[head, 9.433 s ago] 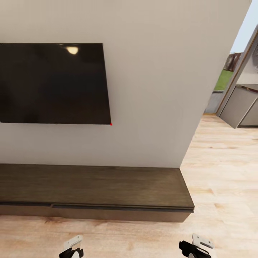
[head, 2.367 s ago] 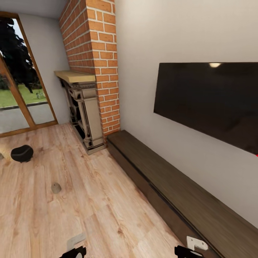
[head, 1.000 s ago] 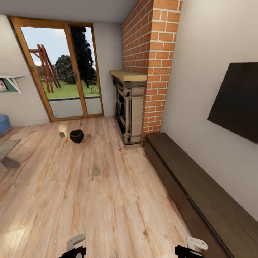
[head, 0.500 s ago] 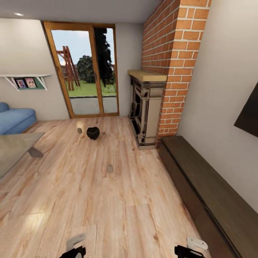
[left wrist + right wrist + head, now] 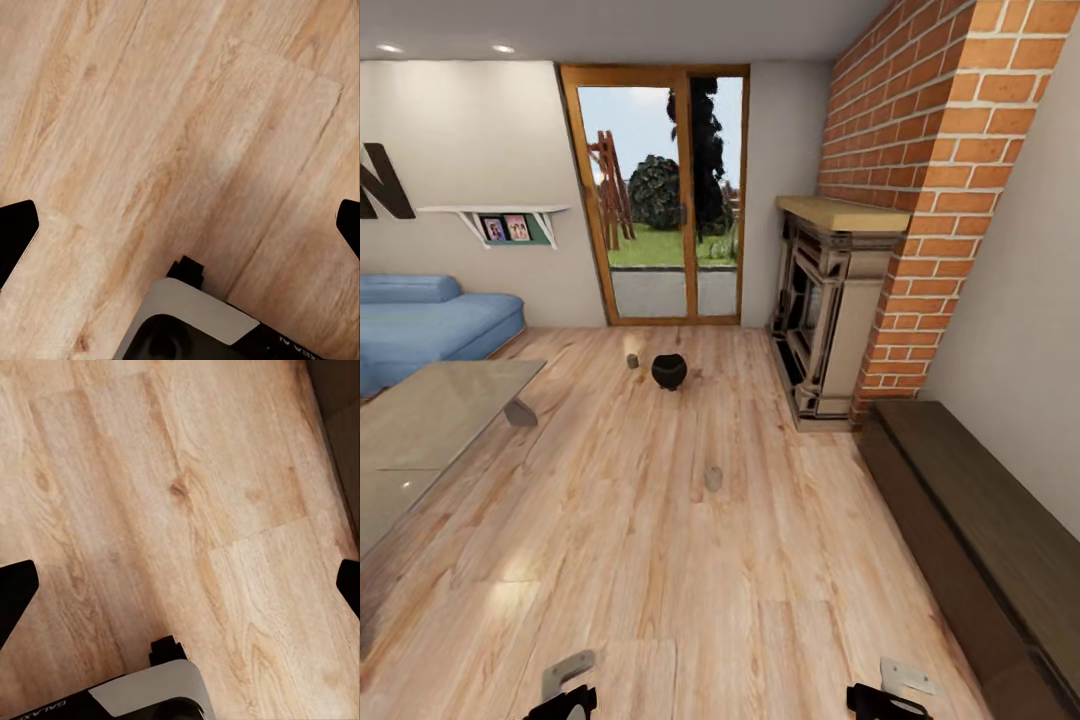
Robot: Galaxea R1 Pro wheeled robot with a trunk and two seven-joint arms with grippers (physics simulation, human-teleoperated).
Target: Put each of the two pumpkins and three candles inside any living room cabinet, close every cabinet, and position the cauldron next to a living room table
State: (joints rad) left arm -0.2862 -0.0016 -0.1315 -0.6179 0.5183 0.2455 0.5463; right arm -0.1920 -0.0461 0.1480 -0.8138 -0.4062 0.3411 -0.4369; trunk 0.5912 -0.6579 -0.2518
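Ahead, cauldron (image 5: 669, 371) stood on plank floor (image 5: 660, 560), one candle (image 5: 632, 361) just beside it, another candle (image 5: 713, 479) nearer, table (image 5: 430, 420) left, cabinet (image 5: 980, 540) right, left gripper (image 5: 180, 225) and right gripper (image 5: 180, 585) both spread wide.

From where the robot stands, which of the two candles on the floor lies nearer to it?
The candle alone mid-floor is nearer; the other candle stands farther off, beside the black cauldron.

Black cauldron (image 5: 669, 371), beige-grey candle (image 5: 712, 479), blue sofa (image 5: 430, 322), red-brick fireplace (image 5: 920, 190), dark-brown cabinet (image 5: 980, 540), light wood-grain floor (image 5: 660, 560)
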